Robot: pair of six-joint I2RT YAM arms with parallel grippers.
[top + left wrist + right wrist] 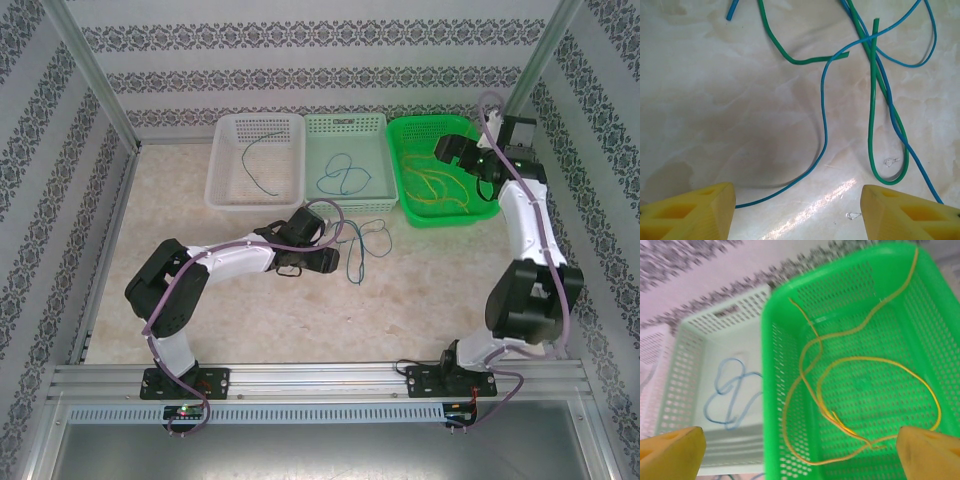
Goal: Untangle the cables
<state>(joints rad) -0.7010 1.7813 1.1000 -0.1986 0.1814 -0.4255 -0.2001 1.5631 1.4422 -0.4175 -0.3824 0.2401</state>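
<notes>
Cables (872,100) crossed on table (715,100) — left tool (796,192) spread.

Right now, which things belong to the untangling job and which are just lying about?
Job: blue cable, green cable crossed on table; yellow cables in green basket; second blue cable in pale basket; dark cable in white basket.
Not job: purple arm cabling; metal frame.

Lab robot cell: aluminium frame (95,75), patterned wall panels (320,60), marble-look table (300,320), arms (230,258) bolted to rail (320,378).
</notes>
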